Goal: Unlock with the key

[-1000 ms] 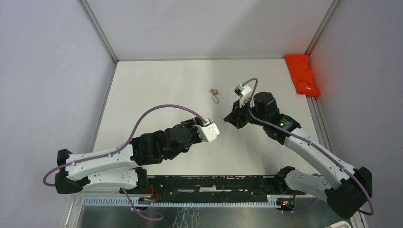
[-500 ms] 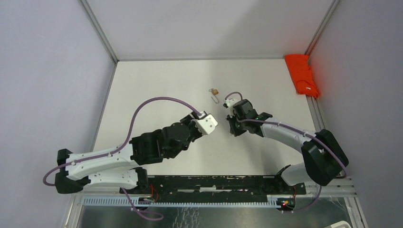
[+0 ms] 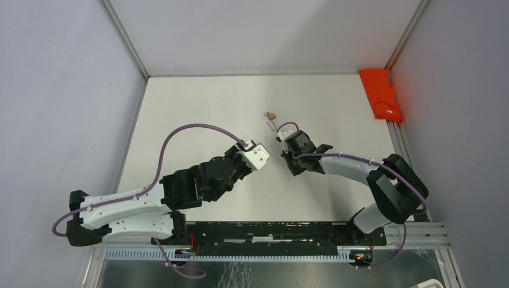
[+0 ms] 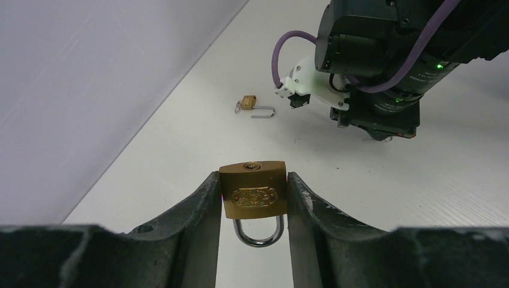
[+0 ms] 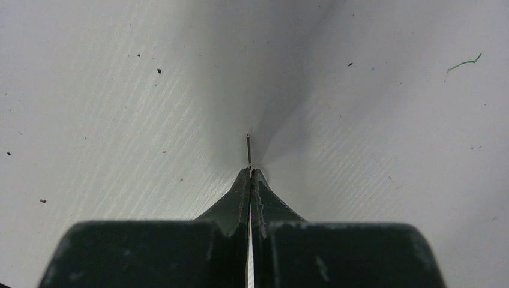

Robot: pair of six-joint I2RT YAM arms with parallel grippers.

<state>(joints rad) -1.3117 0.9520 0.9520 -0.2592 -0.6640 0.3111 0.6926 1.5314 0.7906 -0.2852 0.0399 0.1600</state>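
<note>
1. Left arm (image 3: 120, 204): white shells over the long links, black housings at the joints.
2. Right arm (image 3: 348, 163): the same white-and-black build, with a small green light (image 4: 441, 65) glowing on its black wrist.
3. A purple cable (image 3: 180, 133) loops along each arm to a white camera block (image 3: 257, 157) at the wrist.
4. Left hand (image 4: 252, 192) and right hand (image 5: 250, 175): two dark, matte fingers (image 4: 195, 228) each, scuffed along the edges.

padlock (image 4: 252, 191): centre of left wrist view, between left gripper (image 4: 252, 179) fingers
small padlock (image 3: 272, 115): on table (image 3: 198, 114), upper centre of top view
key (image 5: 249, 149): at right gripper (image 5: 250, 175) tips, above table
cloth (image 3: 382, 95): upper right corner of table
</note>
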